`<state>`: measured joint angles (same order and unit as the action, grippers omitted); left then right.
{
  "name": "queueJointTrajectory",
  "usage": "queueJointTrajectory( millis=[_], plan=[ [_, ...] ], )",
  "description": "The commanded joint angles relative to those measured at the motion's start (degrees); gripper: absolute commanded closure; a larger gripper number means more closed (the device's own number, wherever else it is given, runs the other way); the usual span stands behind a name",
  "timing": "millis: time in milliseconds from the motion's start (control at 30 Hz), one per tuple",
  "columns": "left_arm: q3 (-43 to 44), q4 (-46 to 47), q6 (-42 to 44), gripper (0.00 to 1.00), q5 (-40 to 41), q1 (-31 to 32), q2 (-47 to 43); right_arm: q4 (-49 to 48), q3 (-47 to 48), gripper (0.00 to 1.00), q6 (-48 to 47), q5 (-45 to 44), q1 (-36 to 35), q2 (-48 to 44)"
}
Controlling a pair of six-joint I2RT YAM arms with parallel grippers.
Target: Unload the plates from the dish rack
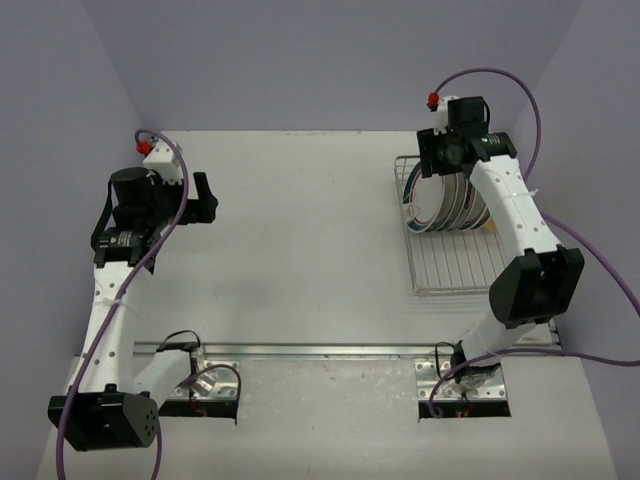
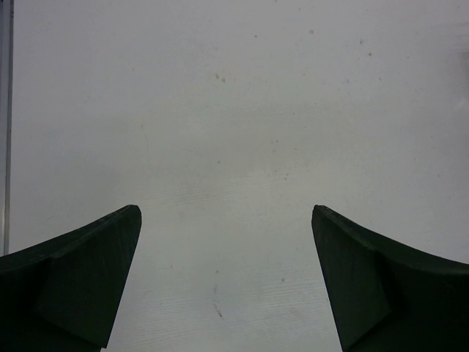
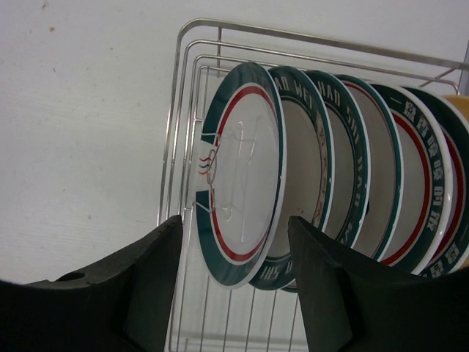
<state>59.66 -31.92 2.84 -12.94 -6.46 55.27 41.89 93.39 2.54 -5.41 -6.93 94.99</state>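
The dish rack (image 1: pixel 452 265) stands at the right of the table. Several white plates (image 1: pixel 448 205) with green and red rims stand on edge in its far end. In the right wrist view the nearest plate (image 3: pixel 242 176) faces me inside the rack's wire wall (image 3: pixel 192 44), and a tan-yellow plate (image 3: pixel 462 103) peeks out at the far right. My right gripper (image 3: pixel 234 220) is open, its jaws either side of the nearest plate's lower rim, not touching it; it also shows from above (image 1: pixel 440 155). My left gripper (image 2: pixel 226 213) is open and empty over bare table, far left (image 1: pixel 205 198).
The near part of the rack holds no plates. A metal rail (image 1: pixel 320 350) runs along the table's near edge between the arm bases. Purple walls close in the back and sides. A purple cable (image 1: pixel 530 100) loops above the right arm.
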Motion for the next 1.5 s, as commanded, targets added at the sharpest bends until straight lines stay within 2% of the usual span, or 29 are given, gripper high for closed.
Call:
queueJointTrajectory(
  millis=[0,300,633,767,833,900,1067,1300,1467],
  plan=[
    [2.51,2.8,-1.26,0.0,1.25,-0.31,-0.04,0.74,3.98,0.41,1.72,0.42,0.49,2.5],
    [1.54,3.24,-1.75,0.0,2.33,-0.31,0.07,0.38,5.93,0.47,1.33,-2.22,1.13,7.9],
    [0.81,3.45,-2.13,0.0,3.62,-0.31,-0.16,-3.39,1.47,0.55,0.18,-5.49,1.13,9.95],
    [0.73,3.54,-2.23,0.0,3.52,-0.31,-0.06,-4.16,-0.09,0.65,0.02,-5.58,1.13,10.23],
    [0.87,3.56,-2.31,0.0,3.45,-0.31,0.02,-3.88,-0.46,0.73,0.29,-5.45,1.13,10.12],
    [0.99,3.5,-2.25,0.0,3.36,-0.31,-0.04,-3.03,-0.43,0.85,0.74,-4.56,1.13,9.61],
    [0.9,3.71,-2.25,0.0,3.53,-0.31,-0.22,-1.59,0.27,1.0,1.07,-3.91,1.04,6.36],
    [0.9,3.73,-2.24,0.0,4.17,-0.31,-0.13,-3.65,-0.22,1.0,-2.32,-4.39,-0.06,0.63],
    [0.98,3.51,-2.28,0.0,4.76,-0.4,-0.24,-7.98,-0.52,1.0,-6.92,-8.14,-2.82,-2.69]
  ],
)
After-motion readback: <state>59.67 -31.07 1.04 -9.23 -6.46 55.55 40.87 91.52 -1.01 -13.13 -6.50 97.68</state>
